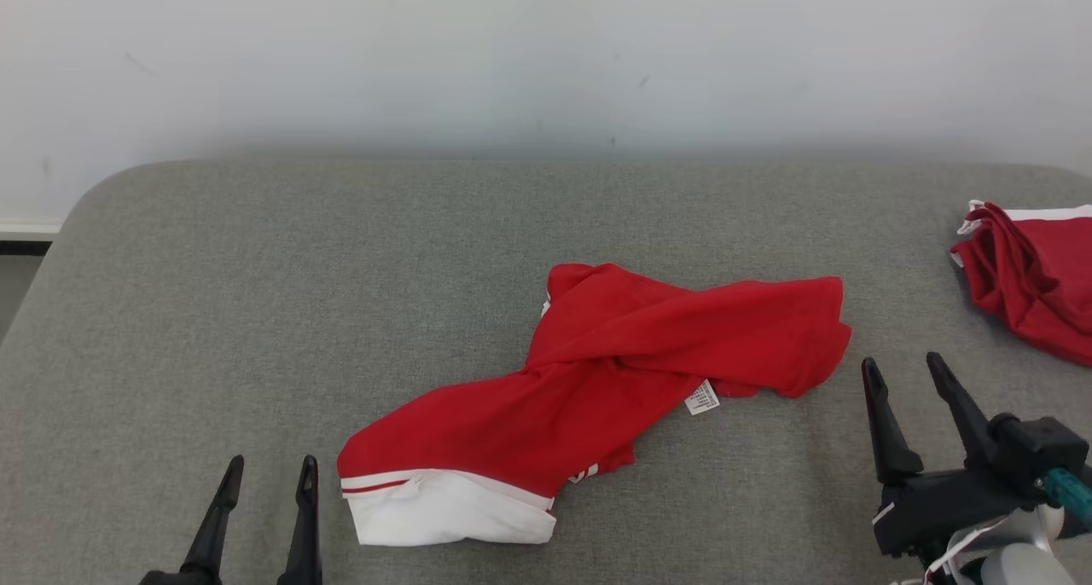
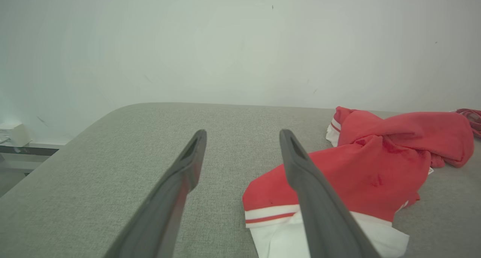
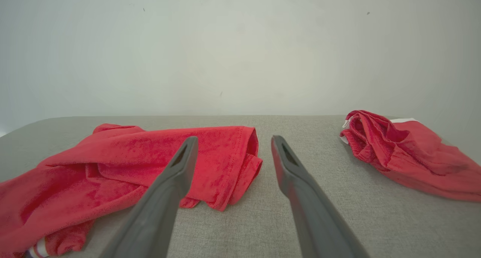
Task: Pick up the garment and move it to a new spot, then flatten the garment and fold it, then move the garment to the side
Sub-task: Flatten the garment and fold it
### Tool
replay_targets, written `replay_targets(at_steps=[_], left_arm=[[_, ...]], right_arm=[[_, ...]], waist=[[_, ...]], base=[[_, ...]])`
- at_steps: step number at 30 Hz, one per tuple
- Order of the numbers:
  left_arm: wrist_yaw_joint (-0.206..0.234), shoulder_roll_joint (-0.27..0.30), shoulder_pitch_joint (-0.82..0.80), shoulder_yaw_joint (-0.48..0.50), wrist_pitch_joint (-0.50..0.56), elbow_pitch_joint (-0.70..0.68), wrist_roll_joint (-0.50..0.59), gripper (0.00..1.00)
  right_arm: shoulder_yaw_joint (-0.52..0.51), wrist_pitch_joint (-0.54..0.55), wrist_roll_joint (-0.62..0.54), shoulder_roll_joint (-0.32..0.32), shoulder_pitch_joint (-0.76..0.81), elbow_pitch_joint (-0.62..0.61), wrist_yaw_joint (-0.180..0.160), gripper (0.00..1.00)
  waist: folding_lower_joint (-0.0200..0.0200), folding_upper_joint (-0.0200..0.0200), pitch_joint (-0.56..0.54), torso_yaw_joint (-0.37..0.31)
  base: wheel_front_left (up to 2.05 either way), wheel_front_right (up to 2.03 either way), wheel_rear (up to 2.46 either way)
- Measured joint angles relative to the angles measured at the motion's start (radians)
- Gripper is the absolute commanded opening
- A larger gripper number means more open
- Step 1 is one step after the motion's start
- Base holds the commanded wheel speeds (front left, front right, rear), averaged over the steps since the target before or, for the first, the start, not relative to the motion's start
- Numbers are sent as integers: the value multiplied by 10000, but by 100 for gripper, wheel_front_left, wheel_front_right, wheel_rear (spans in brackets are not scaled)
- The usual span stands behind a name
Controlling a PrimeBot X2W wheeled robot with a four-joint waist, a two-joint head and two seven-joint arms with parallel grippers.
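- The left gripper (image 1: 273, 461) sits at the lower left of the head view, its two dark fingers spread wide with nothing between them. It hovers just beside the garment's white end and does not touch it.
- The right gripper (image 1: 901, 362) sits at the lower right, likewise wide open and empty, its tips near the garment's red end but clear of the cloth.
- The garment (image 1: 597, 372), red with a white band (image 1: 444, 508), lies crumpled in the middle of the grey padded surface (image 1: 213, 295), between the two grippers.
- Its long axis runs from the lower left of the head view up to the right. The white band points to the lower left and the loose red hem to the right, and the cloth is twisted about its middle. A small white label (image 1: 701, 397) shows at its lower edge.
- The step in hand looks to be the first pickup. It would likely go best with each gripper taking the end nearest it and pinching one layer at the edge rather than a bunched fold, so that the twist can fall out on lifting.
- A second red garment (image 1: 1032, 278) lies at the right edge, well apart. The new spot should keep clear of it.
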Motion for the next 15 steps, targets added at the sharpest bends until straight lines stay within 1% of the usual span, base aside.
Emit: replay_targets(at_steps=[9, 15], left_arm=[[-2, -71, -407, -222, 0, 167, -113, 100], [-2, -96, -726, -370, 0, 276, -190, 100]], right_arm=[[485, 339, 263, -782, -1696, 1810, 0, 100], [951, 382, 633, -1055, -2712, 3250, 0, 100]], waist=[[1, 0, 466, 492], [1, 0, 832, 873]], base=[[0, 0, 0], [0, 0, 0]])
